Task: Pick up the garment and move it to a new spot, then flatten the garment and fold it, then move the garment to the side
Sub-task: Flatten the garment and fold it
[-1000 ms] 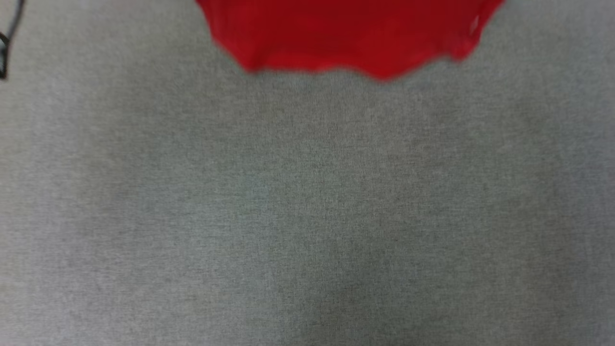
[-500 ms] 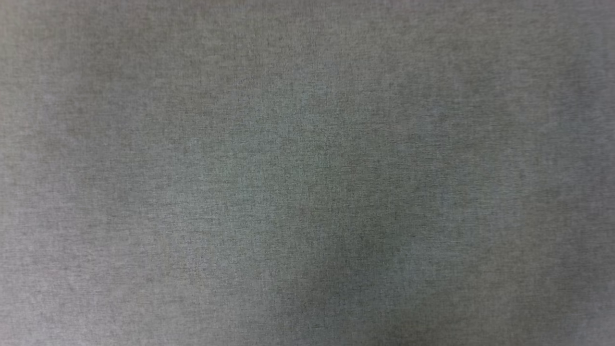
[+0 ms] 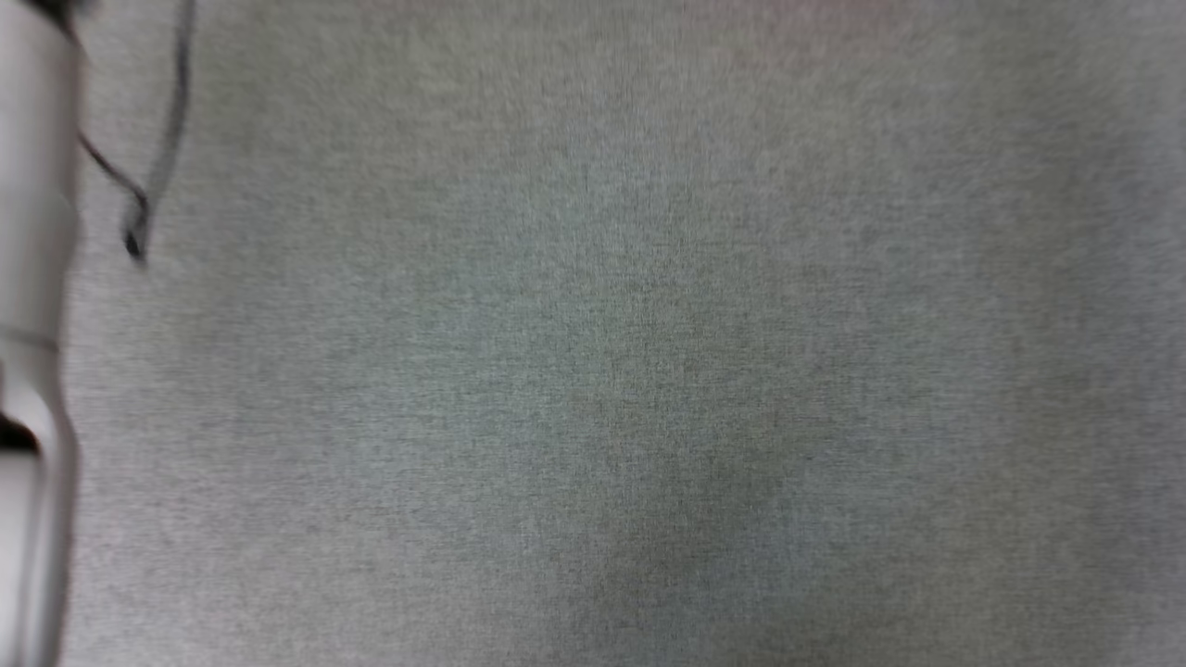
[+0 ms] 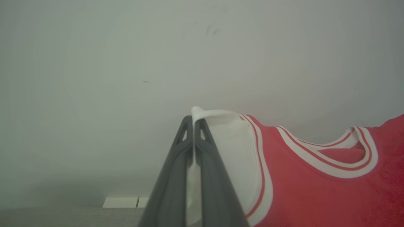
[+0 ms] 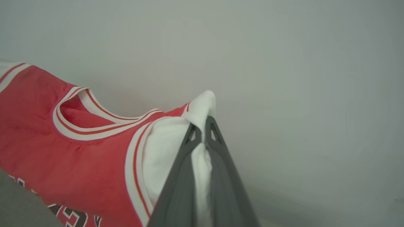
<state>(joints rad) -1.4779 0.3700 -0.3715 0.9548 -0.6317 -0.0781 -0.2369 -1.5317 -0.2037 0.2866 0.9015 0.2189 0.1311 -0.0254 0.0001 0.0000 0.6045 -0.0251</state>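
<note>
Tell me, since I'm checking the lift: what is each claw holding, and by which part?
Both hold the garment: the left claw pinches one white sleeve near its top, the right claw the other sleeve.

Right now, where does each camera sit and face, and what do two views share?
Head: on the head, facing down at grey cloth; forearm and cable at left.
Left wrist: along the left gripper, shut on the jersey at one sleeve.
Right wrist: along the right gripper, shut on its other sleeve.
Both wrist views share the striped collar.
</note>
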